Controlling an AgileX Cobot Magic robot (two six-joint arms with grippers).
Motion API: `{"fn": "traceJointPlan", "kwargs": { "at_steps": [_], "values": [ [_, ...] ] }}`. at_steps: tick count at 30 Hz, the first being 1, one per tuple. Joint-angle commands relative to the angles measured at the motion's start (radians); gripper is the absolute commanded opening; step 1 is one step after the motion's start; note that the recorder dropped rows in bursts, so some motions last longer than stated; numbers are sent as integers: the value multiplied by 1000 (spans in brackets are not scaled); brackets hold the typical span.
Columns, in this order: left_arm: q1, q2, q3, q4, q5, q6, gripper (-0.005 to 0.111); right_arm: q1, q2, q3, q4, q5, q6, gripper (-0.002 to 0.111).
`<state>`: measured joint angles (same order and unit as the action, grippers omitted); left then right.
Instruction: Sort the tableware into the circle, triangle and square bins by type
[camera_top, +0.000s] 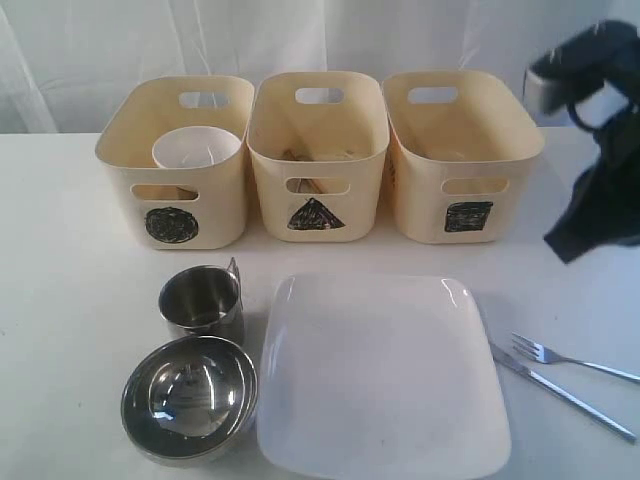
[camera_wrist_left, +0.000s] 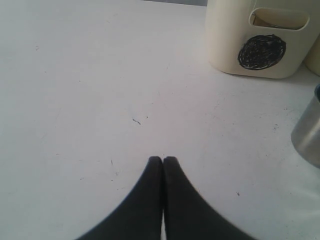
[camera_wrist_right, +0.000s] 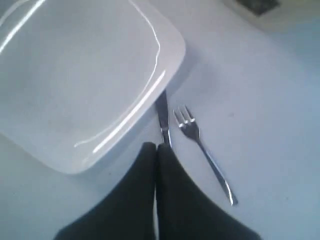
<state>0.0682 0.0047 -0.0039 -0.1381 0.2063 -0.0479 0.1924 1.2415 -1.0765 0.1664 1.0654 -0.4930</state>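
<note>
Three cream bins stand in a row at the back: the circle bin (camera_top: 175, 165) with a small white bowl (camera_top: 195, 148) in it, the triangle bin (camera_top: 318, 155) with wooden chopsticks (camera_top: 308, 153) inside, and the square bin (camera_top: 462, 155). On the table in front lie a steel mug (camera_top: 202, 300), a steel bowl (camera_top: 190, 395), a large white square plate (camera_top: 380, 375), a knife (camera_top: 560, 392) and a fork (camera_top: 570, 358). My right gripper (camera_top: 562, 245) hangs shut and empty above the knife (camera_wrist_right: 162, 117) and fork (camera_wrist_right: 200, 145). My left gripper (camera_wrist_left: 163, 159) is shut over bare table near the circle bin (camera_wrist_left: 260, 45).
The mug (camera_wrist_left: 310, 135) shows at the edge of the left wrist view. The plate's corner (camera_wrist_right: 165, 55) lies close against the knife blade. A white curtain hangs behind the bins.
</note>
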Motion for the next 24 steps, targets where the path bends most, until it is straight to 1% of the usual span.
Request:
{"fn": "traceJointPlan", "kwargs": {
  "at_steps": [1, 3, 5, 7, 9, 13, 15, 24],
  "values": [
    [-1, -5, 4, -3, -4, 1, 0, -5, -8, 133, -135, -108, 118, 0],
    [-1, -5, 4, -3, -4, 1, 0, -5, -1, 166, -203, -160, 146, 0],
    [-1, -5, 4, -3, -4, 1, 0, -5, 12, 182, -219, -189, 153, 1],
    [-1, -5, 4, -3, -4, 1, 0, -5, 34, 181, -219, -186, 146, 6],
    [-1, -5, 4, -3, -4, 1, 0, -5, 63, 181, -219, -154, 125, 17],
    [-1, -5, 4, -3, -4, 1, 0, -5, 146, 181, -234, -113, 97, 47],
    [-1, -5, 4, -3, -4, 1, 0, -5, 185, 181, -244, -113, 93, 53],
    [-1, -5, 4, -3, -4, 1, 0, -5, 349, 181, -264, -133, 83, 51]
  ]
}}
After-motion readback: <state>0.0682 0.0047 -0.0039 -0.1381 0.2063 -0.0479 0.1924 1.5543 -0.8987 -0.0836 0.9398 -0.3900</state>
